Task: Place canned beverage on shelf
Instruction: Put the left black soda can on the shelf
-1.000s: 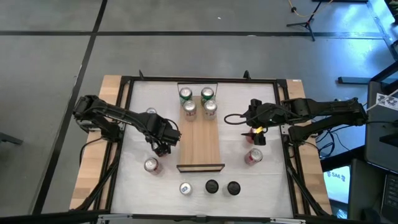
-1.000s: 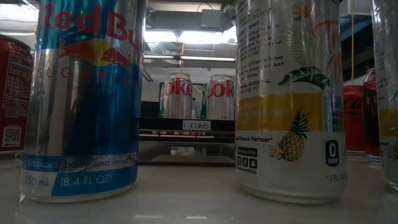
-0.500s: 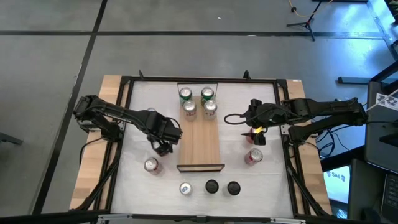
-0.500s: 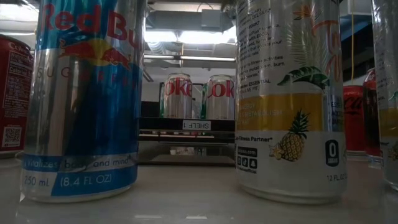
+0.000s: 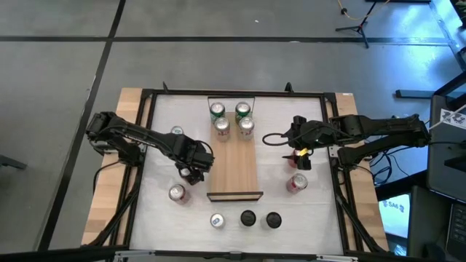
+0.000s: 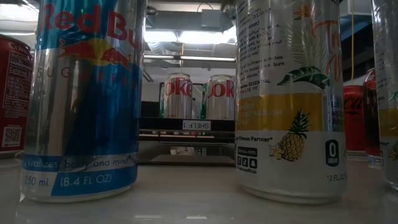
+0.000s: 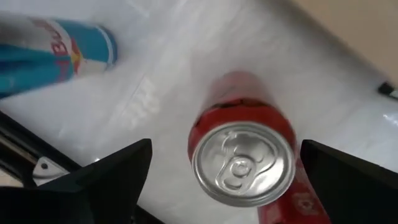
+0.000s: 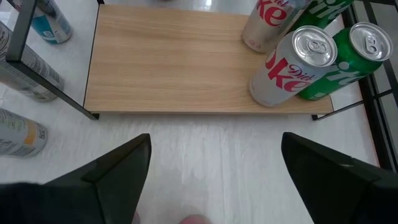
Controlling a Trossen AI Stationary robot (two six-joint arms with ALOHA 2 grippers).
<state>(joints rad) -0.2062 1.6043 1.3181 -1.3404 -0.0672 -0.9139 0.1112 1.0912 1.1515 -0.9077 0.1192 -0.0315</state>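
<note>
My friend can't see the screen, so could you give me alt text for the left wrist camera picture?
A red can stands upright on the white table, seen from above with its silver top facing the camera, between the left gripper's two open dark fingers. A blue and silver can lies farther off, and a light-wood shelf edge shows at one corner.

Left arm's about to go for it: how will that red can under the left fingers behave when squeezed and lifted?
The red can stands upright with its tab unopened, so it is probably full, fairly heavy and stiff. Its smooth round wall could slip or turn between the open left gripper's fingers. It is tall on a narrow base, so an off-centre nudge may tip it and let it roll.
</note>
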